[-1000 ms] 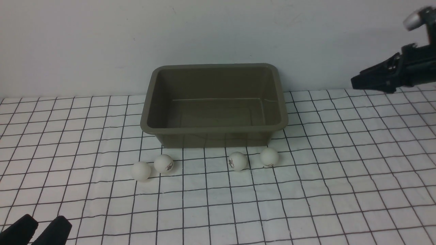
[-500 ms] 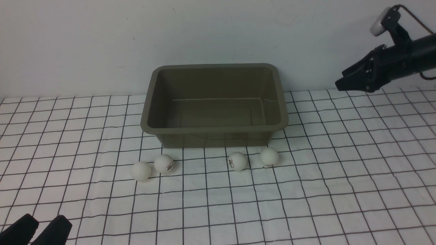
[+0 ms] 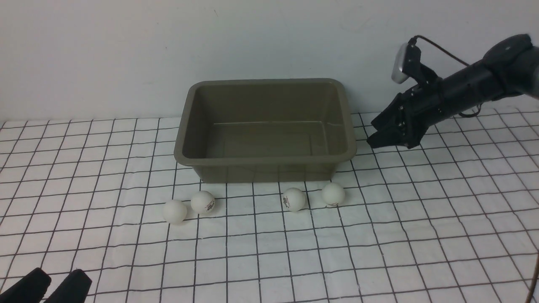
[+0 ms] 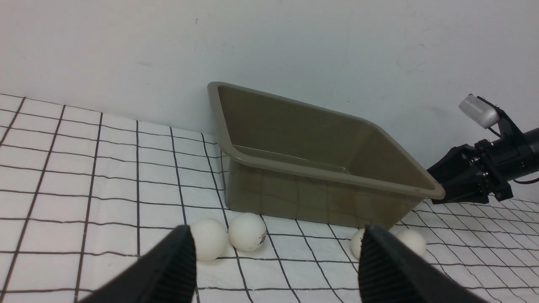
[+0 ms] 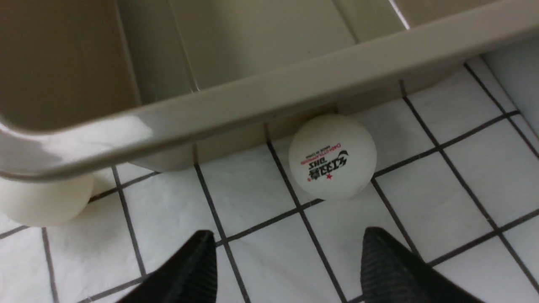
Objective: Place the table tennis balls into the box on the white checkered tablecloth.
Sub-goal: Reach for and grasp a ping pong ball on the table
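Note:
Several white table tennis balls lie in a row on the white checkered tablecloth (image 3: pixel 421 219), just in front of the box (image 3: pixel 264 160). One pair (image 3: pixel 174 211) (image 3: pixel 202 202) is at the left, another pair (image 3: pixel 293 199) (image 3: pixel 333 194) at the right. The olive-grey box holds nothing. My right gripper (image 3: pixel 374 141) hangs open beside the box's right wall, pointing down and left. In the right wrist view its gripper (image 5: pixel 286 248) is empty, with a logo ball (image 5: pixel 332 156) ahead of it. My left gripper (image 3: pixel 46 286) stands open and empty at the near left corner, far from the balls.
A plain white wall rises directly behind the box. The box's flared rim (image 5: pixel 269 101) overhangs the balls next to it, and one ball (image 5: pixel 42 202) is partly under it. From the left wrist view, my right arm (image 4: pixel 476 176) shows beyond the box's far end.
My right arm has swung left and down from the upper right edge to beside the box's right wall. The left gripper, balls and box have stayed put.

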